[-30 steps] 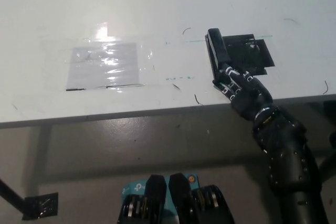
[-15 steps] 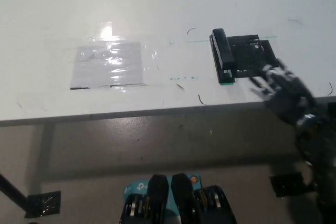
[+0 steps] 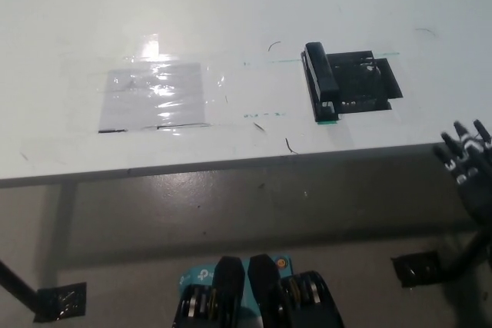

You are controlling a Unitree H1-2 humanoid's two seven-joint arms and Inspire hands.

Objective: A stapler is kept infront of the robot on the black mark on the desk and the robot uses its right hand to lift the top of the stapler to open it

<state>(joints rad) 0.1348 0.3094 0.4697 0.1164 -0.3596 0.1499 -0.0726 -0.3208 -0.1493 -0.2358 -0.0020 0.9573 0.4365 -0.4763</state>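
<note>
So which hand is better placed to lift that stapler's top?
The right hand, probably. It hangs open just off the desk's front edge, on the same side as the stapler on its black mark. The left hand isn't in view.

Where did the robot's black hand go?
In the head view, the right hand is at the far right edge, just off the desk's front edge, right of and nearer than the stapler.

Bright overhead light, glare on clear tape patch (image 3: 154, 96), soft focus
</note>
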